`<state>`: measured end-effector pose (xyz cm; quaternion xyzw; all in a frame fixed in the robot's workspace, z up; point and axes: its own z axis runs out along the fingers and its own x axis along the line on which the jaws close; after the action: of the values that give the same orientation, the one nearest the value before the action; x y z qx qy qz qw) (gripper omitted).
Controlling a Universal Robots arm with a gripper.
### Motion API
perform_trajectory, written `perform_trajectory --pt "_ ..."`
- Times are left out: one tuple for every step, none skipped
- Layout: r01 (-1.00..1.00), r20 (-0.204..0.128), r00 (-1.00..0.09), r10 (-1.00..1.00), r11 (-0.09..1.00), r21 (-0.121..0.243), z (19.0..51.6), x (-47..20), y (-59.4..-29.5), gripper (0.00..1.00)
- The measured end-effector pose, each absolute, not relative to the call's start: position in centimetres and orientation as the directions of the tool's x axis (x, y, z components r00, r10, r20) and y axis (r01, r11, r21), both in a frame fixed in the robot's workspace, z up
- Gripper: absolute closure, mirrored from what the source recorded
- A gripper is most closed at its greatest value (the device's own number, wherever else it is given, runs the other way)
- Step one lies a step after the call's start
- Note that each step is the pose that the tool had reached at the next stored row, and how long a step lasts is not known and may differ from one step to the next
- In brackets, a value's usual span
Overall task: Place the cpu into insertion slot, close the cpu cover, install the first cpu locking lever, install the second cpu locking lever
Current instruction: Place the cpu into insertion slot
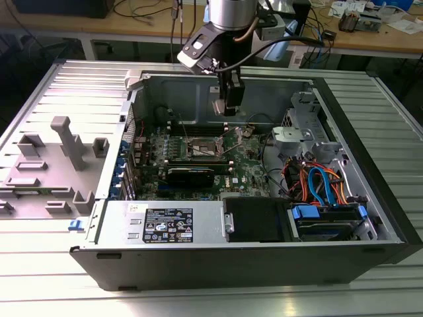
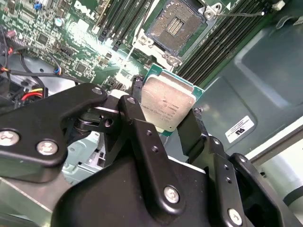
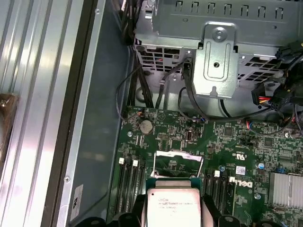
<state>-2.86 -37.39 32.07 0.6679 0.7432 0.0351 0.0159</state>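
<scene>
The cpu (image 2: 168, 105) is clamped by its edges between the black fingers (image 2: 142, 127) of the gripper (image 2: 166, 101). It hangs above the motherboard (image 1: 246, 166) inside the open computer case (image 1: 231, 264), near the insertion slot (image 2: 177, 23) but not yet in it. The first step, placing the chip, is in hand: the slot lies bare, and in the first wrist view the cpu cover (image 3: 180, 154) seems to stand raised beyond the chip. Seating it, I judge, calls for squaring the chip over the slot and a level, gentle descent. Memory slots (image 3: 128, 184) flank the socket closely, a thin locking lever (image 2: 241, 14) lies beside it, and cables trail near the drive cage (image 3: 215, 52).
</scene>
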Motion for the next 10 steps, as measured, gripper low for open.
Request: perform_trajectory --pt "0.993 0.023 -0.096 0.995 0.094 0.073 32.04 -2.86 -37.39 0.45" --pt "0.994 0.023 -0.085 0.996 0.083 0.073 32.00 -2.86 -37.39 0.45" --pt "0.995 0.023 -0.075 0.997 0.073 0.073 31.98 -2.86 -37.39 0.45" --pt "0.995 0.023 -0.063 0.998 0.061 0.073 31.94 -2.86 -37.39 0.45" --pt "0.996 0.023 -0.048 0.999 0.046 0.073 31.90 -2.86 -37.39 0.45" --pt "0.997 0.023 -0.034 0.999 0.032 0.073 31.85 -2.86 -37.39 0.45" --pt "0.997 0.023 -0.011 1.000 0.010 0.073 31.77 -2.86 -37.39 0.45" --pt "0.997 0.023 0.009 1.000 -0.010 0.073 31.70 -2.86 -37.39 0.45" --pt "0.997 0.023 0.020 1.000 -0.021 0.073 31.66 -2.86 -37.39 0.45" --pt "0.997 0.023 0.031 0.999 -0.032 0.073 31.63 -2.86 -37.39 0.45"
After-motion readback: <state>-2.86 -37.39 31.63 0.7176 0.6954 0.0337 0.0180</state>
